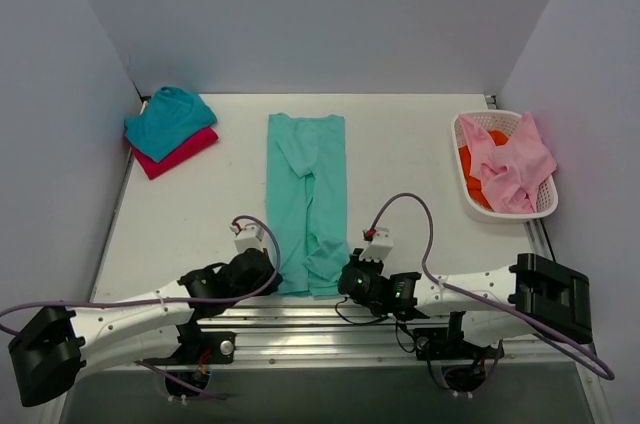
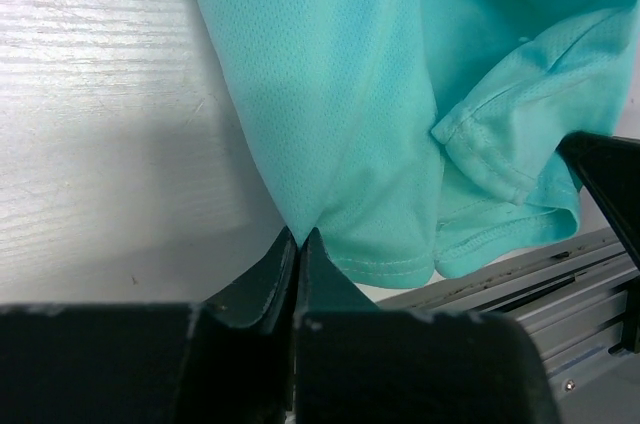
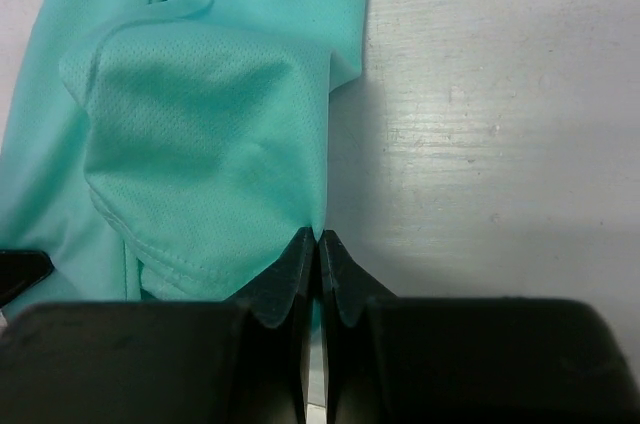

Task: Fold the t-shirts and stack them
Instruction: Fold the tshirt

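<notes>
We gripped both near corners of the mint shirt (image 1: 308, 194).
It lay as a long strip mid-tabletop (image 1: 200, 214); our left end effector (image 2: 298, 236) and right end effector (image 3: 317, 236) were each clenched on a thin edge, so a lift could slip the cloth free or spill the folds. How many layers each held, we could not tell.
</notes>
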You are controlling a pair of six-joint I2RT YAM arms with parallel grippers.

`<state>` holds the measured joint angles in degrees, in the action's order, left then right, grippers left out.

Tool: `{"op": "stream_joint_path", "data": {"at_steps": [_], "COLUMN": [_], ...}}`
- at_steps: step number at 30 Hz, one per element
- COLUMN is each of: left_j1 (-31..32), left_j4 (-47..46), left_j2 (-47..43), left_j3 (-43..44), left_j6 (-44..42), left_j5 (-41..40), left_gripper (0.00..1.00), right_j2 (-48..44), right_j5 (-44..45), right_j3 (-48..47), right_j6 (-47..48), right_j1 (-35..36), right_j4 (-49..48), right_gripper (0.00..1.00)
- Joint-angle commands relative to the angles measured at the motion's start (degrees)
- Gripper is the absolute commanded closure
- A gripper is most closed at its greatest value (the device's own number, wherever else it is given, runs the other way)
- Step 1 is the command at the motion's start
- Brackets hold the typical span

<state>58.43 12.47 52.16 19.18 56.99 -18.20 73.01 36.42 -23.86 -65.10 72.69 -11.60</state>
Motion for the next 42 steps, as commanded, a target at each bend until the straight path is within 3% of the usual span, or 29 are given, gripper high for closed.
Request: {"op": "stream_joint_path", "data": {"at_steps": [1,9,20,32,42], "left_j1": [0.3,0.1,-1.2,-14.8,-27.5], "left_j4": [2.2,7.8,9.2,7.1,3.4], "left_j2": [-1.6,-2.6,5.0,5.8,14.3], "left_j3": [0.9,8.1,17.9,21.8,26.3], "left_j6": [0.7,-1.7,-5.7,-12.0,-18.8], "left_j5": [-1.0,-2.4,-2.5,6.9,17.1], "left_gripper": [0.98,0.97,0.95,0.94,0.94], "right_j2": [-1.6,-0.2,8.2,13.5,19.5], "right_j5": [1.6,2.1,0.4,-2.8,-7.8], "right_j3": [-1.6,-9.7,-21.3,-27.8,-34.4], "right_j6": [0.0,4.3,9.5,16.0,22.6], "right_j1": [-0.1,-0.3,-1.1,-9.2,-17.2], "right_j4": [4.2,8.6,10.7,10.3,10.0], "right_gripper": [1.00,1.00,1.00,1.00,1.00]}}
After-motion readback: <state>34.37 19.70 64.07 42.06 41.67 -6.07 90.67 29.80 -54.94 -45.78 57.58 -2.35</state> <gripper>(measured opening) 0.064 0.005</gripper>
